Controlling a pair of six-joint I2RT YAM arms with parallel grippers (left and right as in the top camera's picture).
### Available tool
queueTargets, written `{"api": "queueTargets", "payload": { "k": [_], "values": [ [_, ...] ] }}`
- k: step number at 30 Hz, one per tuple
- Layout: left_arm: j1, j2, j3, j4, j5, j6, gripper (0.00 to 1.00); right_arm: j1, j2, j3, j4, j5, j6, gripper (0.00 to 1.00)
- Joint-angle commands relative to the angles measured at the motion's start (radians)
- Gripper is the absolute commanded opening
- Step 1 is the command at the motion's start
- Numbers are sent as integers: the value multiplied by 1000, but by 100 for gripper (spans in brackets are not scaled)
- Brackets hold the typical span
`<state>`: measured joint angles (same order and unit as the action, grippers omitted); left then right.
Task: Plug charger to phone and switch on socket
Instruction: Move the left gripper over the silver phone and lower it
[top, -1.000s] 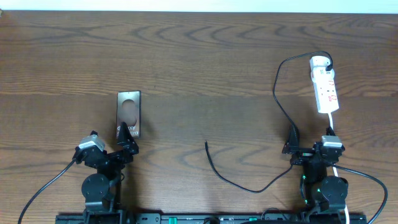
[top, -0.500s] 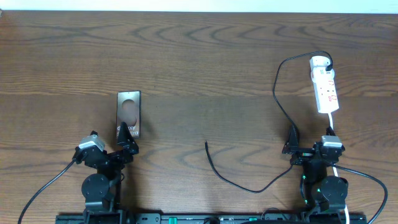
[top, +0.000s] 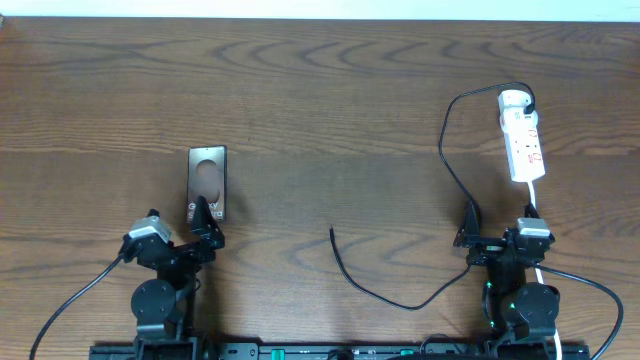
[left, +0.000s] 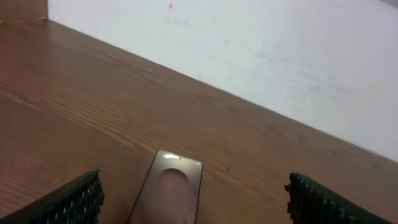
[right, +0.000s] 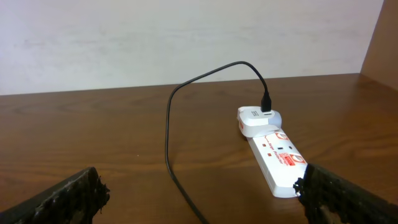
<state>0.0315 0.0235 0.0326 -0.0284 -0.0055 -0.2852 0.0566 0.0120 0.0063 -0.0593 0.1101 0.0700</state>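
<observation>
Left gripper (top: 206, 226) first: in its wrist view we see the jaws spread wide, the ribbed black fingers (left: 71, 202) at the frame's lower corners, holding nothing. Between them lies the phone (top: 207, 183). From overhead its near end sits under the gripper, and we cannot tell whether anything touches it. Our right gripper (top: 469, 233) is likewise wide open and empty.

We find the phone, a flat silvery-grey slab, on the left half of the tabletop (top: 320, 90). Its long axis runs away from the arms, with the round darker patch at the far end.

The charger (top: 443, 150) is a thin black cable. Its free tip rests near the middle of the tabletop, pointing away from us and well apart from the phone. From there it curves toward the right arm, passes by the right gripper (contact unclear), and arches up into a white adapter (top: 514, 100) at the far end of the socket (top: 524, 145).

We see the socket as a narrow white plastic strip with red markings at the far right, its long axis also front to back. A white cord (top: 531, 197) leaves its near end. The tabletop is dark, grained wood.
</observation>
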Motion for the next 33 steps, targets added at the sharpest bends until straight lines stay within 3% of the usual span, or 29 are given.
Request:
{"api": "queueTargets", "payload": {
  "k": [1,9,18,21,27,28,30,31,32,33],
  "values": [
    [5,51,116,-21,-17,83,92,-3,-6,-1,-4,15,-12,99],
    [5,564,625,-232,-32,170,92,-3,-6,-1,-4,15,-12,99],
    [5,1346,1442,-893,-14,222,92,-3,-6,-1,-4,15,-12,99],
    [5,1501,1546,-974,43,221,92,-3,-6,-1,-4,15,-12,99],
    [5,1696,1551,-983,74,221,92,-3,-6,-1,-4,15,-12,99],
    [5,1721,1551,-986,74,221,86,-3,-5,-1,-4,15,-12,99],
    [5,1761,1551,-994,74,221,45,-3,-5,-1,-4,15,-12,99],
    [5,1775,1551,-996,74,221,36,-3,-5,-1,-4,15,-12,99],
    [5,1788,1551,-997,74,221,36,-3,-5,-1,-4,15,-12,99],
    [5,1797,1551,-996,74,221,46,-3,-5,-1,-4,15,-12,99]
  ]
}}
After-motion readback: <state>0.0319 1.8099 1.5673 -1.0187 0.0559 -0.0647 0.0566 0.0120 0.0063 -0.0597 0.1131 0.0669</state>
